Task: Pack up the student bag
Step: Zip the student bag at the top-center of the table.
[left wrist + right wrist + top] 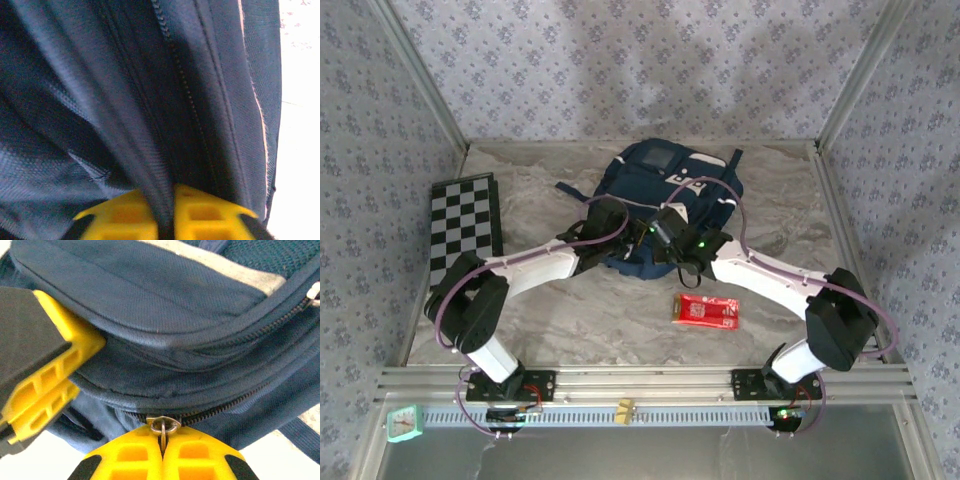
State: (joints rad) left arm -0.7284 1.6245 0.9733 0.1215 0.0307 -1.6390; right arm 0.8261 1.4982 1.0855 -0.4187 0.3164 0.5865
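Left tool [166, 222] clamps a fold [150, 165] of the bag [665, 185]; right tool [162, 457] grips its zipper pull [163, 426], which could slip out if tugged askew.

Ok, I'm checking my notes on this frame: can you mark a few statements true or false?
1. The right gripper is shut on the metal zipper pull of the large navy blue fabric backpack. True.
2. The left gripper hangs open. False: it is shut on a fold of the backpack's fabric.
3. The flat red packet lies inside the backpack. False: it lies on the marble-patterned table, in front of the backpack.
4. The black-and-white checkered board lies left of the backpack. True.
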